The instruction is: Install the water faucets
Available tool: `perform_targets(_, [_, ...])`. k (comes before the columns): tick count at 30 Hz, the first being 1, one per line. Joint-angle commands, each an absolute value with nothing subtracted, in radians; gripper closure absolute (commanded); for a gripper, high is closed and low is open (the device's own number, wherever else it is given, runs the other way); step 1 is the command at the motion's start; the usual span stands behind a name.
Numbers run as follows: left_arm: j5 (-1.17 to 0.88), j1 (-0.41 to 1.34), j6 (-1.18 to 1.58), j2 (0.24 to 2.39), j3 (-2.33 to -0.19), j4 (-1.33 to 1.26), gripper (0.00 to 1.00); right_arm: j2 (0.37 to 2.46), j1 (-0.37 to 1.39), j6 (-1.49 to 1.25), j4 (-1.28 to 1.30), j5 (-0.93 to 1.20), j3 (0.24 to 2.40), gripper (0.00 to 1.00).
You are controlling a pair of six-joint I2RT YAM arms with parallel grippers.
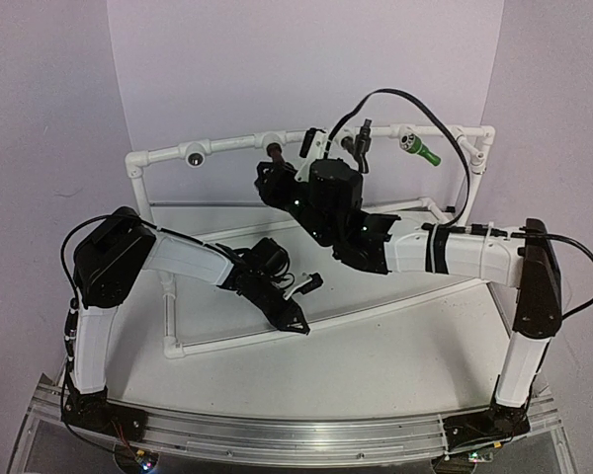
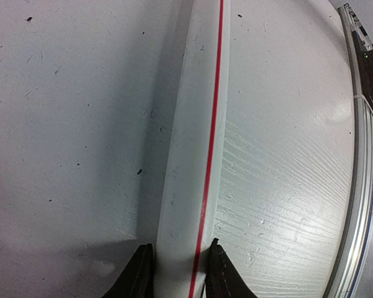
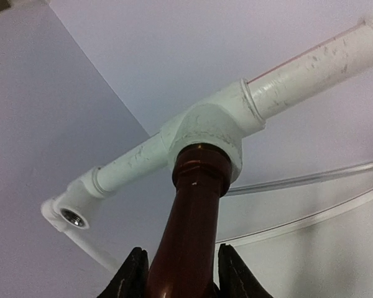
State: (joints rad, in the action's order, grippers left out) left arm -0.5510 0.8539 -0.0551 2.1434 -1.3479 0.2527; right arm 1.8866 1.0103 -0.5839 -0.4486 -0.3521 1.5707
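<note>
We see the reddish-brown, smooth-barrelled water faucet standing straight ahead of the right gripper. The gripper's two dark fingers press the barrel from both sides in a narrow grip. The faucet's collar end sits in the mouth of a white plastic tee socket just beyond the fingertips, collar edge against socket rim.

To this gripper's left along the same top rail, another white socket shows an open, silvery threaded mouth, with free air between the two. From above, a black faucet and a green faucet sit at the rail on the gripper's right, the black one nearer.

The left gripper is closed narrowly on a white pipe with a red stripe, which runs straight away from it. Bare white table lies open on either side of its fingers.
</note>
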Motion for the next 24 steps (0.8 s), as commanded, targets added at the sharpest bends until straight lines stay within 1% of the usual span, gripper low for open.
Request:
perform_targets(1, [-0.401,0.861,0.033,2.283,-1.275,0.4,1.0,1.905,0.961,-1.036,-0.649,-0.184,1.567,1.0])
perform_targets(3, [-0.403,0.86,0.032,2.285,-1.272,0.398,1.0,1.918,0.959,-1.078,-0.718,-0.122,1.573,0.95])
perform_targets(5, [-0.398,0.861,0.033,2.289,-1.274,0.399,1.0,1.924,0.959,-1.075,-0.756,-0.058,1.586,0.87])
perform_targets(8, [-0.402,0.86,0.032,2.274,-1.27,0.397,1.0,1.909,0.959,-1.037,-0.772,-0.007,1.576,0.64])
perform_targets(12, [-0.398,0.86,0.032,2.269,-1.263,0.393,1.0,1.833,0.959,-0.942,-0.752,0.028,1.478,0.39])
perform_targets(14, [-0.395,0.86,0.032,2.276,-1.264,0.392,1.0,1.78,0.961,-0.864,-0.695,0.025,1.431,0.28])
perform_targets(17, [-0.399,0.861,0.033,2.268,-1.264,0.392,1.0,1.72,0.966,-0.767,-0.584,0.02,1.384,0.18])
perform_targets(18, [-0.401,0.861,0.033,2.265,-1.264,0.391,1.0,1.703,0.969,-0.732,-0.528,0.016,1.38,0.16])
perform_targets(20, [-0.401,0.861,0.033,2.266,-1.264,0.39,1.0,1.666,0.981,-0.635,-0.407,-0.008,1.388,0.14])
perform_targets(22, [-0.399,0.86,0.032,2.274,-1.263,0.39,1.0,1.631,0.999,-0.531,-0.287,-0.093,1.397,0.13])
perform_targets(24, [-0.396,0.861,0.033,2.274,-1.264,0.391,1.0,1.59,1.019,-0.367,-0.194,-0.139,1.402,0.12])
